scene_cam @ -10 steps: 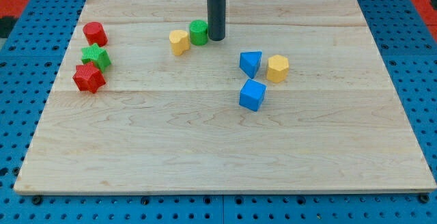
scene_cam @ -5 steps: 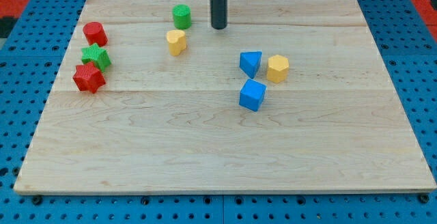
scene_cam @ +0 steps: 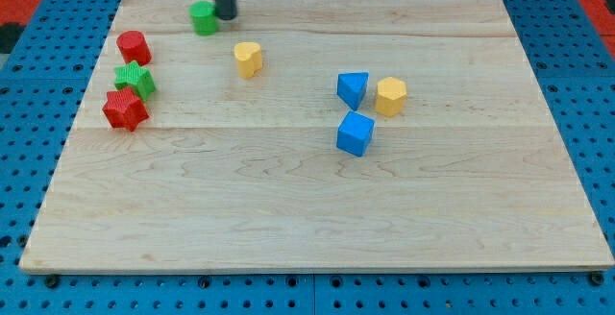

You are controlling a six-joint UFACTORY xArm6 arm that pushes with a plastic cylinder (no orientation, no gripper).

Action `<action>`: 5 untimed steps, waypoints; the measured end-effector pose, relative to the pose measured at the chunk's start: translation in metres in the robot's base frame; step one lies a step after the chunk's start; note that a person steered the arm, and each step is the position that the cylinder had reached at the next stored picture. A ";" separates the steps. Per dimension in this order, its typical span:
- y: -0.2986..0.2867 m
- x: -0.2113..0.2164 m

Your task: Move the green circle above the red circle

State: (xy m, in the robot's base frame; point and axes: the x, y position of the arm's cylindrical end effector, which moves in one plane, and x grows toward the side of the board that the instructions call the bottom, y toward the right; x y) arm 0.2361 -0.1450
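The green circle (scene_cam: 203, 17) sits near the board's top edge, left of centre. My tip (scene_cam: 225, 15) stands right against its right side. The red circle (scene_cam: 133, 46) lies at the upper left, down and to the left of the green circle, with a clear gap between them.
A green star (scene_cam: 135, 79) and a red star (scene_cam: 125, 109) lie below the red circle. A yellow heart-like block (scene_cam: 248, 59) sits lower right of the green circle. A blue triangle-like block (scene_cam: 353, 89), a yellow hexagon (scene_cam: 390, 95) and a blue cube (scene_cam: 355, 133) cluster right of centre on the wooden board (scene_cam: 307, 209).
The green circle has slid up and to the left, away from the yellow block, to near the top edge. My tip has moved left and up with it.
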 end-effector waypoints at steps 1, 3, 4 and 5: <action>-0.036 0.006; -0.003 0.014; -0.021 0.014; -0.047 0.014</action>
State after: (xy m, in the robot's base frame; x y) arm 0.2496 -0.1919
